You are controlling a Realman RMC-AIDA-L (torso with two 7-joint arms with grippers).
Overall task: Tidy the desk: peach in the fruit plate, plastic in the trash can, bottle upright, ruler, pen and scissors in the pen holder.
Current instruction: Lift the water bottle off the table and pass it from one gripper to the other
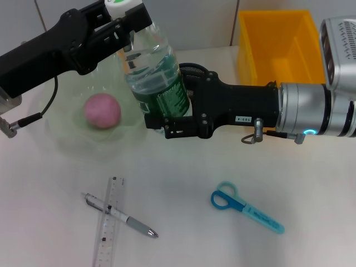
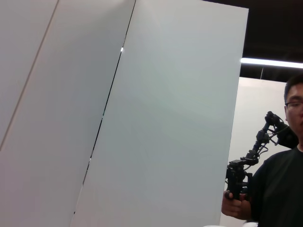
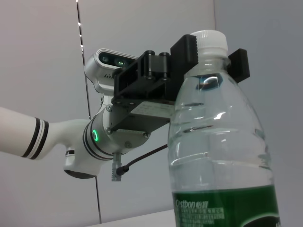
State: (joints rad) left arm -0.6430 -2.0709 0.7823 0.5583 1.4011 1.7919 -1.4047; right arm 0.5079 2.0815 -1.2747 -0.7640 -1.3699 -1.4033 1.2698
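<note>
We are at the bottle-upright step: our left gripper (image 1: 127,16) pinches the cap and our right gripper (image 1: 167,114) clamps the labelled body of the water bottle (image 1: 153,72), upright at upper centre, so next calls for gentle release.

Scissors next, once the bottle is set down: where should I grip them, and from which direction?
Probably from straight above, on the flat light-blue blade sheath of the scissors, jaws across its narrow width. They lie flat and diagonal on the table, ring handles toward the robot's left; the straight sheath seems a steadier hold than the rings.
</note>
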